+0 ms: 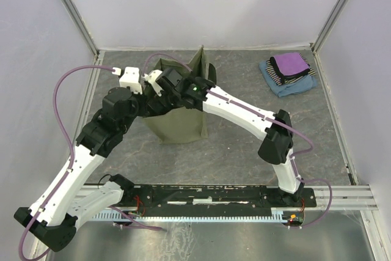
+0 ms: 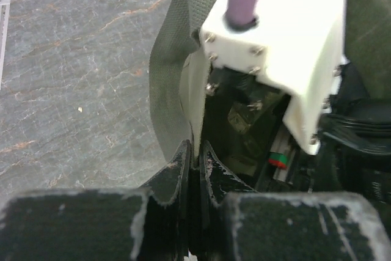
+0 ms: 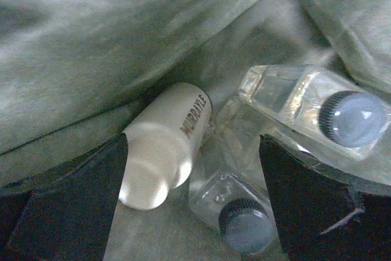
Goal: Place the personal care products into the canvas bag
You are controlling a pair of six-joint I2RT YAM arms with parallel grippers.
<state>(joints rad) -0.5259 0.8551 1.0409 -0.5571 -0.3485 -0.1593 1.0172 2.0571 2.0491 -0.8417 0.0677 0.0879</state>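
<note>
While my left claw point(image 2: 195, 162) is pressed together on the rim of the canvas bag point(image 1: 180, 123), my right claw point(image 3: 194, 148) hangs inside the bag with its fingers spread wide, gripping nothing. The bag stands upright on the counter point(image 1: 244, 151), left of the middle and toward the far edge. On the bag's fabric floor, below my right claw, the cream jar point(image 3: 165, 142) lies on its side, its long axis slanting from lower left to upper right in my right wrist view. Just beside it, a clear bottle point(image 3: 287, 99) lies flat with its dark cap pointing lower right. A second clear bottle point(image 3: 226, 194) lies nearer, cap toward the bottom of that view. Whether my right finger brushes the first bottle, I cannot tell.
</note>
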